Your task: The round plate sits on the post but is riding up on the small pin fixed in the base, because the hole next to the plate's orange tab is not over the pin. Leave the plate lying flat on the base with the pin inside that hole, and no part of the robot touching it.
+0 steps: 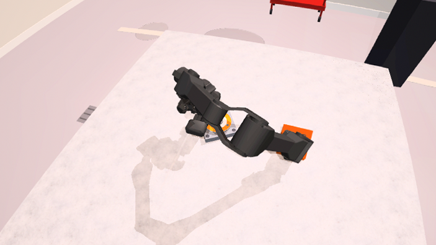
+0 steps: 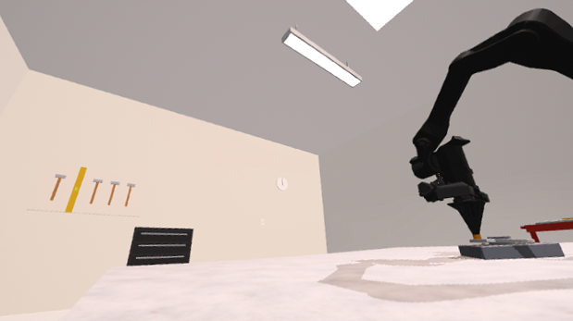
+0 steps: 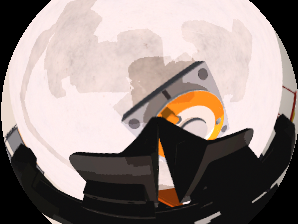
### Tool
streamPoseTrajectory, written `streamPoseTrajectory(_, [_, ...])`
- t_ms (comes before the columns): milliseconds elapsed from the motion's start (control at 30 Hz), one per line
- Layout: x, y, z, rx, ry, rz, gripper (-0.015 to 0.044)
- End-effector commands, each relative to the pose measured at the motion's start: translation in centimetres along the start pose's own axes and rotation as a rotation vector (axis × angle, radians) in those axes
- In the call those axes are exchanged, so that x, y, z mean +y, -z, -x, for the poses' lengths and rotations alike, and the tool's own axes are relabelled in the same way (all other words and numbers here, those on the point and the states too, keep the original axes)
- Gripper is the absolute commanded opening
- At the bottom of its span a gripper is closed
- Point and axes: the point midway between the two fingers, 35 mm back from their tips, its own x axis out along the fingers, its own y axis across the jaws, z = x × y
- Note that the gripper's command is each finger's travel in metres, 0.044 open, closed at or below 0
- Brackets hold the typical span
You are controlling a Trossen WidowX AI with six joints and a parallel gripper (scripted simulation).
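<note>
One closed end effector [image 2: 475,232], tips over plate's orange tab [image 2: 476,236]

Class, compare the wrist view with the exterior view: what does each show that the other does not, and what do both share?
Wrist only: the round plate's orange ring from above, and bolts at the base's corners. Exterior only: the shut tool pointing straight down, its tip at the orange tab, plus the wall hammers. Both: the grey base on the white table.
</note>
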Motion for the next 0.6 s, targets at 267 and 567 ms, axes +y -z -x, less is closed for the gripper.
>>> streamPoseTrajectory(267, [-0.7,-0.5,-0.2,0.008,0.000,-0.005,0.0000])
streamPoseTrajectory(567, [-0.9,-0.8,0.8,0.008,0.001,-0.005,0.0000])
